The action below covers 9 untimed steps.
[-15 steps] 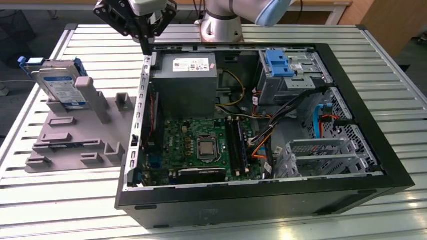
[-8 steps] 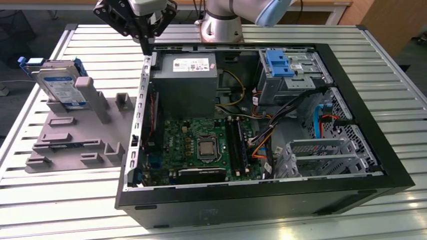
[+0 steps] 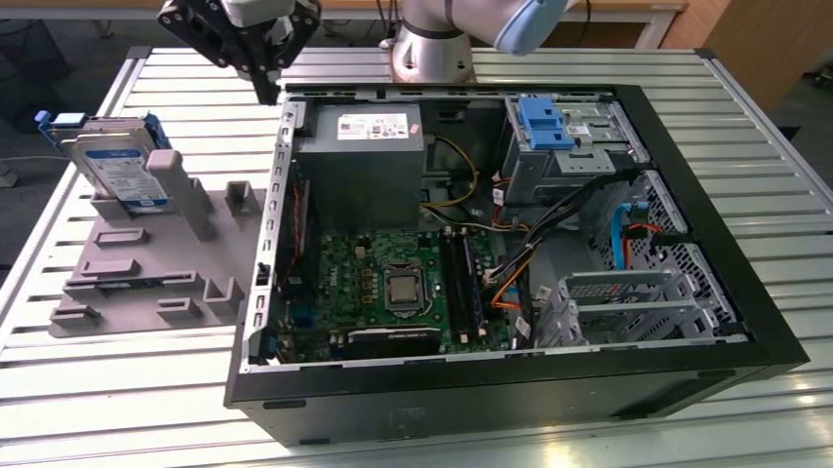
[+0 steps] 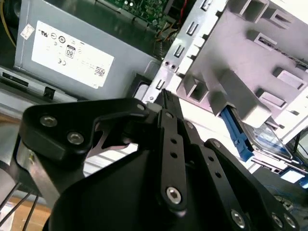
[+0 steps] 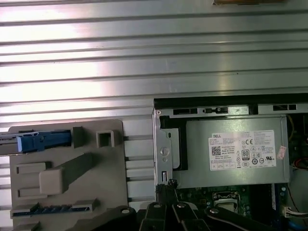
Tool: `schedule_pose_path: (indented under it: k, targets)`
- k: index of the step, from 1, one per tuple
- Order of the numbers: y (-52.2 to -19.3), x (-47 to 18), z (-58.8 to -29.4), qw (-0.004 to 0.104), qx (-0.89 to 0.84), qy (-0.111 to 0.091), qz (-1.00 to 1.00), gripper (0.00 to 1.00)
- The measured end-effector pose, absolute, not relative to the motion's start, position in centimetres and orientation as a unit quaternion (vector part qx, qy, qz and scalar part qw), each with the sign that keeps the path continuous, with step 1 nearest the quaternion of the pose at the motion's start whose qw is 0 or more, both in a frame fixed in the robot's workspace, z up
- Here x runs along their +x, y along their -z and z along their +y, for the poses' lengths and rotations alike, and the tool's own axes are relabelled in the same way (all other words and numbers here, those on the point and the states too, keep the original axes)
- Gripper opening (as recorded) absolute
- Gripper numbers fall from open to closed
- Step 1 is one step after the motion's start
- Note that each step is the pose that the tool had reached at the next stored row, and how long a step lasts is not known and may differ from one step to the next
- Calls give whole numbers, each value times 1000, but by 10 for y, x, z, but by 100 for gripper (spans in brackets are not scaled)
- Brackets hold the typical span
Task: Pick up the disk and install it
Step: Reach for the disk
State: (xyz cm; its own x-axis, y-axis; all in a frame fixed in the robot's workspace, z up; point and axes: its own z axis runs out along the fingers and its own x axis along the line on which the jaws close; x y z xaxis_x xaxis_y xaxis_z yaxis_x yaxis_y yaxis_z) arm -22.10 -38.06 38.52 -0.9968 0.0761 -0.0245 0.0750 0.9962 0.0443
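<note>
The disk (image 3: 115,164) stands on edge in a grey holder (image 3: 143,263) at the exterior view's left, beside the open computer case (image 3: 729,283). It is silver with a white-and-blue label and blue side rails. My gripper (image 3: 269,90) hangs shut and empty above the case's back left corner, to the right of the disk and apart from it. In the first wrist view the disk (image 5: 43,141) shows edge-on in the holder (image 5: 72,178), well off from the gripper (image 5: 168,185). In the second wrist view the disk (image 4: 269,139) sits partly behind the holder (image 4: 250,57), beyond the gripper (image 4: 164,94).
Inside the case lie a grey power supply box (image 3: 358,156) with a white sticker, a green motherboard (image 3: 390,283), loose cables, and a drive bay with a blue bracket (image 3: 540,122) flat on top at the back right. The slatted metal table (image 3: 117,390) carries everything.
</note>
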Motion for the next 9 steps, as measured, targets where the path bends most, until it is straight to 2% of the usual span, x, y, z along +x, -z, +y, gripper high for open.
schedule_pose_path:
  k: [9]
  targets:
    - [-384,-259,-367,13,38,-22,999,11]
